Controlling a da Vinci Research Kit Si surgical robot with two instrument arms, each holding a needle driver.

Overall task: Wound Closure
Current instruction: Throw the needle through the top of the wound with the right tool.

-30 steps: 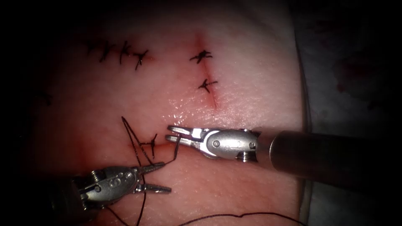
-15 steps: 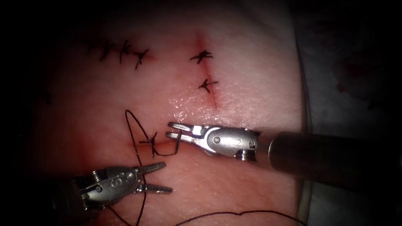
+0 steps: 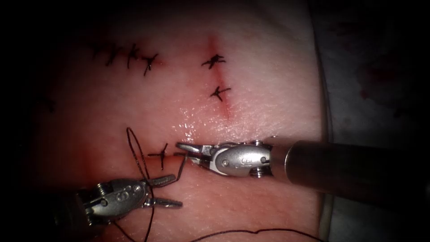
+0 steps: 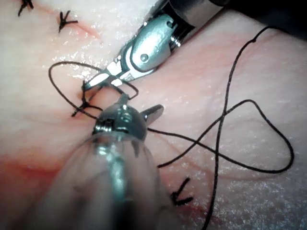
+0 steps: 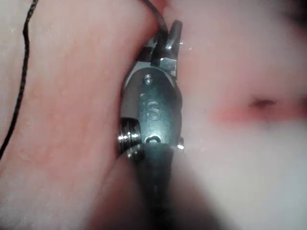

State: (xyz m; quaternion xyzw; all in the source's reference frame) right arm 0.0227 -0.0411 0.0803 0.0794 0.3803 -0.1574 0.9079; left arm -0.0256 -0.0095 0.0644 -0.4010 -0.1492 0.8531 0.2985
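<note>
The right tool (image 3: 181,147) comes in from the right, and its jaws are slightly open at the dark thread (image 3: 182,164) at the right end of a short horizontal cut (image 3: 172,155) in the tissue (image 3: 268,67). From those jaws the thread drops to the tip of the left tool's upper jaw. The left tool (image 3: 178,191) lies just below the cut with its jaws open and nothing between them. A tied stitch (image 3: 160,155) crosses the cut, and a thread loop (image 3: 130,143) stands to its left. The left wrist view has both tools, right tool (image 4: 96,82) and left tool (image 4: 140,104), at this stitch. The right wrist view has the thread (image 5: 157,17) entering the right tool (image 5: 173,28).
A vertical cut (image 3: 224,107) above the right tool carries two tied stitches (image 3: 214,61). A row of several stitches (image 3: 130,56) runs along the upper left. Slack thread (image 4: 249,103) lies in loops on the tissue below the tools. The tissue's edge (image 3: 324,112) is on the right.
The right tool's jaws, open around the thread before, have rolled, still slightly open, moving slightly left and down. The thread loop left of the stitch shifted. The left tool stayed put, open.
</note>
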